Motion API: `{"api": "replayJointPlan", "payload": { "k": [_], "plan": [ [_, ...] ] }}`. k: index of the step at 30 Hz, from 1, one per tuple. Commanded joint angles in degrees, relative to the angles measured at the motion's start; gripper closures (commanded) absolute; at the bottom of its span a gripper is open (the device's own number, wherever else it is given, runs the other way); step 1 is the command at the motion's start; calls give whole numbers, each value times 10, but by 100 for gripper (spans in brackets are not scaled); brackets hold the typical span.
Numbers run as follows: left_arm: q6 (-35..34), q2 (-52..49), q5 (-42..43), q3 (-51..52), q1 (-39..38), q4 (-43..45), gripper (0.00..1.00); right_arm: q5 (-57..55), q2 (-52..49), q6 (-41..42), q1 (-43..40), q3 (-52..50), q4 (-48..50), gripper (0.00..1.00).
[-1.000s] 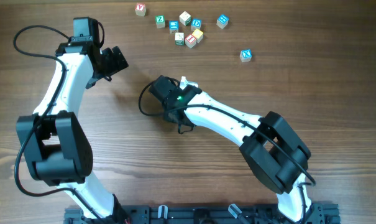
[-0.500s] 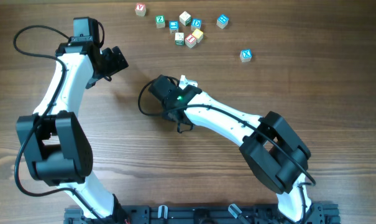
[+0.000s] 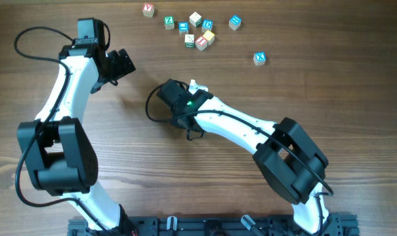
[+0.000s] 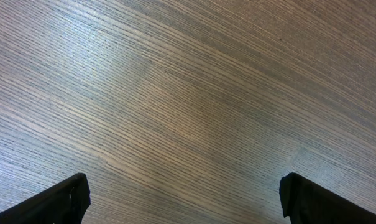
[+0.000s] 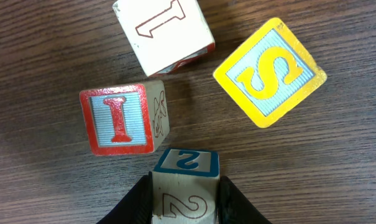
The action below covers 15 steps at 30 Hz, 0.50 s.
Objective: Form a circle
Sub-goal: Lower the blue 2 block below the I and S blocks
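A loose group of letter blocks lies far out on the table [image 3: 316,85], near the upper edge of the overhead view, with open wood on its near side. The right gripper [image 5: 184,186] clamps the "2" cube [image 5: 186,160], just beside the "I" cube [image 5: 119,118]. The left gripper [image 4: 184,199] is spread wide and empty.

This looks like a robot lab. A left robot arm [image 3: 70,85] and a right robot arm [image 3: 237,128] stand on a black rail [image 3: 205,226] at the edge of a wooden table [image 3: 355,85]. Black wires [image 3: 27,38] loop from them. Little toy letter blocks [image 3: 201,41] lie on the wood.
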<state>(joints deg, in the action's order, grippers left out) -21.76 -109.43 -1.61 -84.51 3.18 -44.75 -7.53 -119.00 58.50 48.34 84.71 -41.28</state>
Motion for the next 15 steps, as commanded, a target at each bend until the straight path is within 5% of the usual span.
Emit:
{"api": "replayJointPlan", "payload": {
  "k": [1, 15],
  "plan": [
    [3, 10, 1, -6, 2, 0, 0, -6, -12, 0, -3, -1, -3, 69],
    [3, 10, 1, -6, 2, 0, 0, -7, -12, 0, -9, -1, -14, 68]
  ]
}}
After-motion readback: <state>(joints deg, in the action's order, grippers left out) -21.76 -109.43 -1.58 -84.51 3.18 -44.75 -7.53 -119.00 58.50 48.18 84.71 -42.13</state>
